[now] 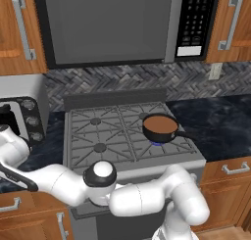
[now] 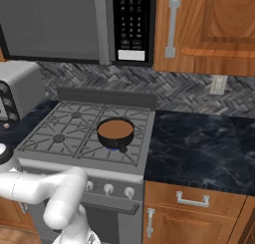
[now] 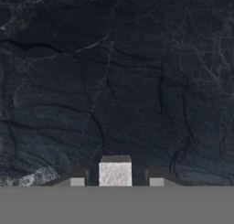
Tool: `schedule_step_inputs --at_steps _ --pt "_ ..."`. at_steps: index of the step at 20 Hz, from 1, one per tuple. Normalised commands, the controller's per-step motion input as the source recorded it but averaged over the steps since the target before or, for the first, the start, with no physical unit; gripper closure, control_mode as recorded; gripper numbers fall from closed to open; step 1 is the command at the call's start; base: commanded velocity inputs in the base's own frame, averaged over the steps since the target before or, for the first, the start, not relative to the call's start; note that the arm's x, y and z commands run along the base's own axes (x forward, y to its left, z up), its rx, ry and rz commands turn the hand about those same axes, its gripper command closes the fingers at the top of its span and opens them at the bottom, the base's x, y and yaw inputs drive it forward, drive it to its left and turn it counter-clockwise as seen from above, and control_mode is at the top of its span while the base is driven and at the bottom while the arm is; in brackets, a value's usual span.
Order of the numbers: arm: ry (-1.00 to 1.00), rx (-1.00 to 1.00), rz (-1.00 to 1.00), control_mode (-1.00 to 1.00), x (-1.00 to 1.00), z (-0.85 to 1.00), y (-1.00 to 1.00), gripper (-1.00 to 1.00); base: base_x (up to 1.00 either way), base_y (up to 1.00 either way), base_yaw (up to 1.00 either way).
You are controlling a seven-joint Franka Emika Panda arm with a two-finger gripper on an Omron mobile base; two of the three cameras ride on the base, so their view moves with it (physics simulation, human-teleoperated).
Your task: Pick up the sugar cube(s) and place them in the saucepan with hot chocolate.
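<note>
Hand view shows me a pale sugar cube point(image 3: 115, 173) sitting between the two finger tips, jaws apart on either side of it, over the dark marble worktop point(image 3: 119, 81); I cannot tell whether it rests on the stone or whether the tips touch it. The saucepan point(image 1: 160, 128) of hot chocolate waits on the stove's point(image 1: 98, 131) front right burner. I cannot pick out the second cube.

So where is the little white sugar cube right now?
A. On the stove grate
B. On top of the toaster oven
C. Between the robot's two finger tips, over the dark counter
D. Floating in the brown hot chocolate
C: in the hand view the sugar cube sits between the end effector's finger tips, with the dark marble counter behind it.
</note>
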Motion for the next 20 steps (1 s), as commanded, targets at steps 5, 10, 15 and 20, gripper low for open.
schedule_step_inputs --at_steps 5,10,15,20 --pt "0.0 0.0 0.0 -1.0 0.0 0.0 0.0 1.0 0.0 0.0 0.0" --pt "0.0 0.0 0.0 -1.0 0.0 0.0 0.0 1.0 0.0 0.0 0.0" --pt "-0.03 0.0 0.0 -1.0 -0.22 0.13 -0.03 1.0 0.0 0.0 0.0" --pt "-0.06 0.03 -0.11 -1.0 -0.69 0.6 -0.51 1.0 0.0 0.0 0.0"
